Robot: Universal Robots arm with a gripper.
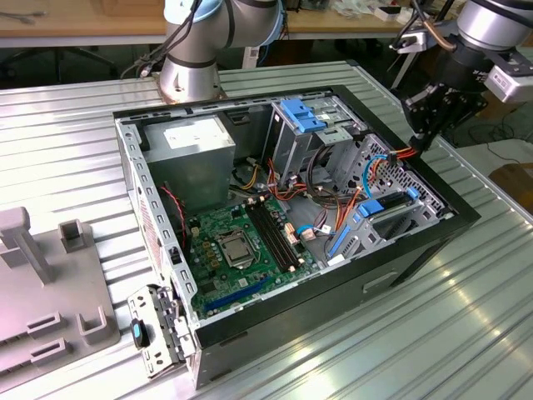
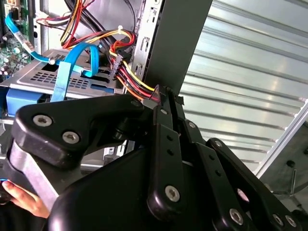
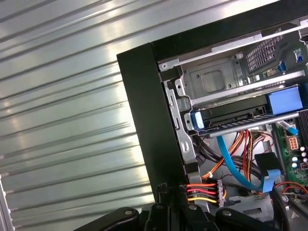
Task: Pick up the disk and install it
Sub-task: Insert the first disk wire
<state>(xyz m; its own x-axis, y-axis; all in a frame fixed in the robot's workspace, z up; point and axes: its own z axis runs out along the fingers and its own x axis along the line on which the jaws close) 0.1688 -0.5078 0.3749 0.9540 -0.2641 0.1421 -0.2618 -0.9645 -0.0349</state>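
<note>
At the far rim of the computer case (image 1: 416, 243), on the exterior view's right, the pincer (image 1: 415, 142) is clenched, apparently nipping a bundle of red, orange and yellow wires (image 3: 202, 191) just short of their plug (image 3: 220, 189). The disk (image 3: 236, 114) lies flat in the drive cage (image 3: 216, 79) inside the case, apart from the pincer. The open case rests on the ribbed metal tabletop (image 1: 67, 150).

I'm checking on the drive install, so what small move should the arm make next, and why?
Probably a short move inward, carrying the power cable toward the disk. The gripper looks shut on the cable's wires right at the case wall, while the disk already sits in the drive cage and the connector hangs short of it.
</note>
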